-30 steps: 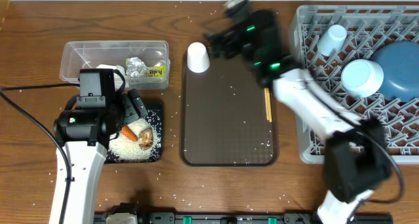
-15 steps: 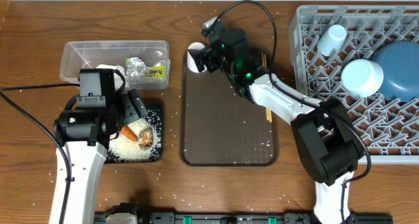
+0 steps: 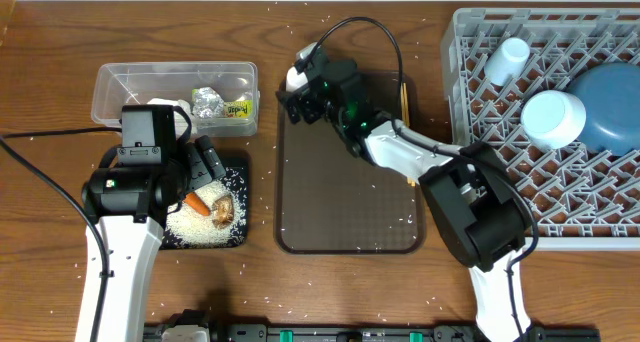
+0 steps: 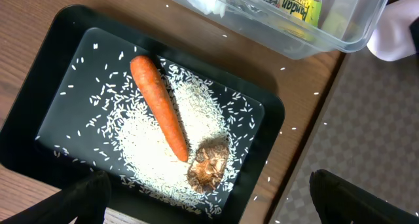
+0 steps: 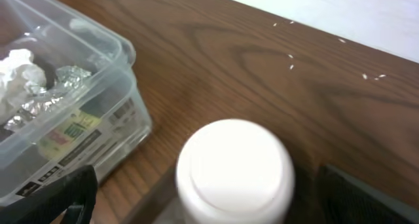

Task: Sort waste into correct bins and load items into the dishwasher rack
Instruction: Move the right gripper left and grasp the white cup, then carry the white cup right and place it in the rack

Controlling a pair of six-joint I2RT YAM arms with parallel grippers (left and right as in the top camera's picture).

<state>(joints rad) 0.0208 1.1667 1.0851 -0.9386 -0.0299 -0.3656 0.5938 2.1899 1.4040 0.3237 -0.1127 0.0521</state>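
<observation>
A small white cup (image 3: 294, 78) stands upside down at the far left corner of the brown serving tray (image 3: 350, 197). My right gripper (image 3: 302, 98) is open right at it; in the right wrist view the cup (image 5: 234, 166) sits between the spread fingers (image 5: 219, 207). My left gripper (image 3: 205, 168) is open and empty above the black tray (image 3: 235, 240), which holds the carrot (image 4: 160, 106), the brown lump (image 4: 209, 166) and rice (image 4: 154, 149). The clear tub (image 3: 115, 82) holds the foil ball (image 3: 208, 101), the packet (image 3: 237, 109) and the napkin (image 5: 16, 62). Chopsticks (image 3: 403, 90) lie on the serving tray, partly under my right arm.
The grey rack (image 3: 500, 212) at the right holds the dark-blue plate (image 3: 612, 107), the upturned white bowl (image 3: 552, 117) and the light-blue cup (image 3: 508, 56). Rice grains are scattered over the wooden table (image 3: 50, 42) and the serving tray.
My right arm has swung left from beside the rack to the white cup, and its open fingers now flank it. The left arm has not moved.
</observation>
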